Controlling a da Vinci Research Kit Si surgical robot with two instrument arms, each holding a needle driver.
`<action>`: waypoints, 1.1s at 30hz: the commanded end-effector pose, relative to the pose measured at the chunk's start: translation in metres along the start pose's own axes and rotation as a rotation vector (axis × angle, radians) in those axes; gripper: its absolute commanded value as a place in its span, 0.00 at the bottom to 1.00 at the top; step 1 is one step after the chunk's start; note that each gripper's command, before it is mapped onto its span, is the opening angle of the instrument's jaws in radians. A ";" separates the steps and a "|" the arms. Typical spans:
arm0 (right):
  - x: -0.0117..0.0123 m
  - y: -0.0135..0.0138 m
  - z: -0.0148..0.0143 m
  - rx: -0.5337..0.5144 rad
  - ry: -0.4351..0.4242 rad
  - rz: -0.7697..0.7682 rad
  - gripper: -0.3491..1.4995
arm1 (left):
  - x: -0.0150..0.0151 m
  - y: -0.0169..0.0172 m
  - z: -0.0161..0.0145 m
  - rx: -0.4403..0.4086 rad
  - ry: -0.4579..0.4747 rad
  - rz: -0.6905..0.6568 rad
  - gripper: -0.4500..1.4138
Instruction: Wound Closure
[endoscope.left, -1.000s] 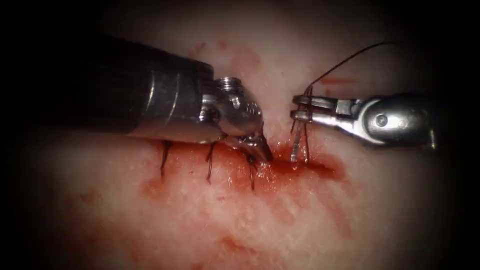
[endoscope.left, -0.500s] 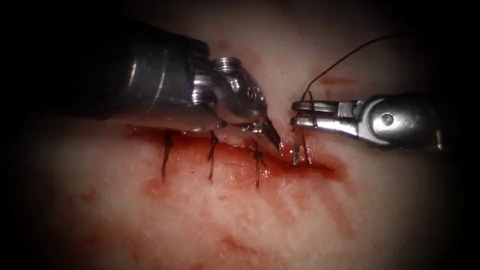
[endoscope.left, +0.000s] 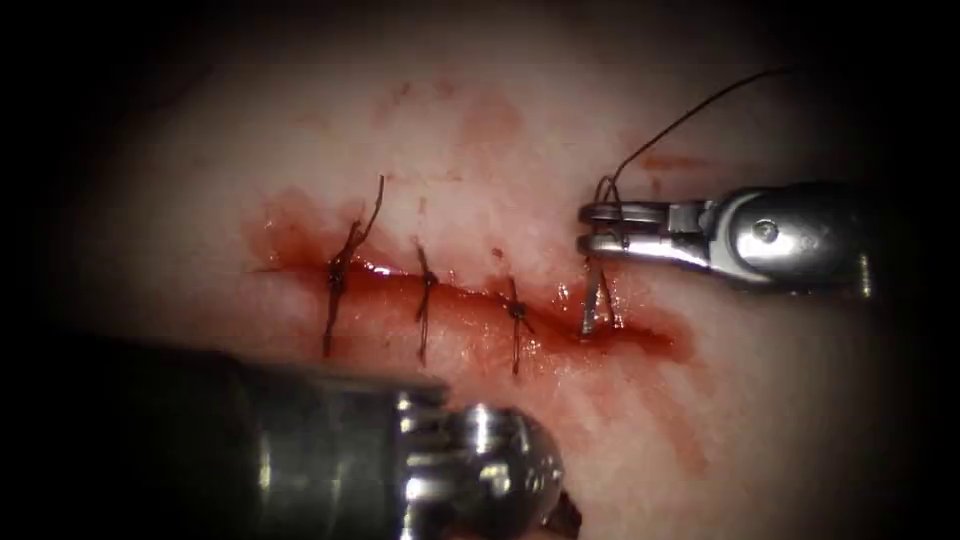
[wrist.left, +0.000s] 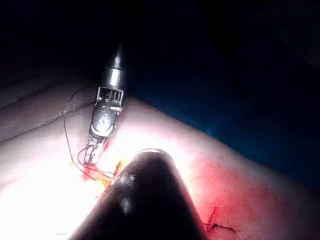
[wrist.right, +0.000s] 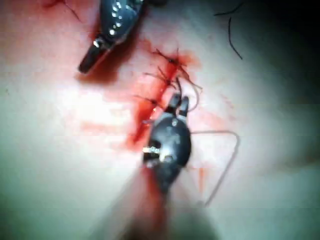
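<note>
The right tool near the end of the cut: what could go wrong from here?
1. The right tool has its parted jaws at the needle, whose lower end meets the tissue at the cut; a sideways tug might tear that edge.
2. The thread loops over its jaws and might snag.

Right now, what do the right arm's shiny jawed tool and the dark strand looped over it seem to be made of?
The right arm's tool looks like polished bare metal: silvery, with bright glints. Its jaws are parted just above the needle, grey and metallic-looking, standing in the tissue at the cut's right end. The dark thread looks like thin, flexible fibre, curving freely; material uncertain.
</note>
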 end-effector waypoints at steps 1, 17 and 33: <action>-0.0001 -0.0001 0.0008 0.003 -0.001 0.015 0.00 | 0.0002 -0.0004 0.0012 -0.006 -0.001 0.001 0.02; -0.0003 0.0000 0.0007 0.004 0.013 0.196 0.00 | -0.0012 -0.0035 0.0031 -0.016 0.032 0.025 0.02; -0.0012 0.0003 0.0007 0.004 0.014 0.391 0.00 | -0.0024 -0.0060 0.0038 -0.019 0.054 0.010 0.02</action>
